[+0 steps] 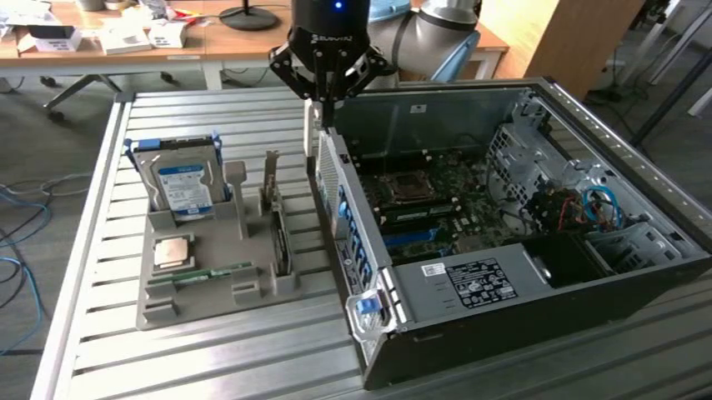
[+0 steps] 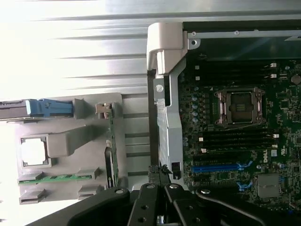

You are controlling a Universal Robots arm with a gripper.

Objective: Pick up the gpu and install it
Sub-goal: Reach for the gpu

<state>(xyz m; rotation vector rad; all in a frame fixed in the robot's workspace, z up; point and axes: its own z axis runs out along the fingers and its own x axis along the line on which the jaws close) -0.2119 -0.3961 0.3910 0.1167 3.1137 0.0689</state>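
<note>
Slatted metal table (image 1: 223, 350) carries everything in the exterior view. A cluttered desk (image 1: 223, 42) stands behind it, and loose cables (image 1: 17, 208) trail on the floor at that view's left. My gripper (image 1: 323, 107) hangs with its fingers pinched together on nothing, right above the rear wall of the open case (image 1: 501, 333). The gpu (image 1: 278, 229) stands on edge in the grey tray (image 1: 167, 308), near the hard drive (image 1: 183, 183) and close to the case, untouched. My worry is that the fingers sit directly over the case wall, so a straight drop would hit sheet metal. Pinched like this, they also could not take the card at all. The card is thin and upright, so I judge an off-centre pinch could tip it or drag the tray across the slats.

In the wrist view the gripper (image 2: 160, 181) is closed and empty over the case (image 2: 167, 117) wall. The gpu (image 2: 112, 150) shows edge-on as a thin green line in the tray. Glare washes out the table (image 2: 70, 47) slats, which could cost me the card's outline. Inside the case, the blue slots (image 2: 218, 167) lie just beside the wall. I reckon a card carried in tilted could snag that wall or miss its slot.
</note>
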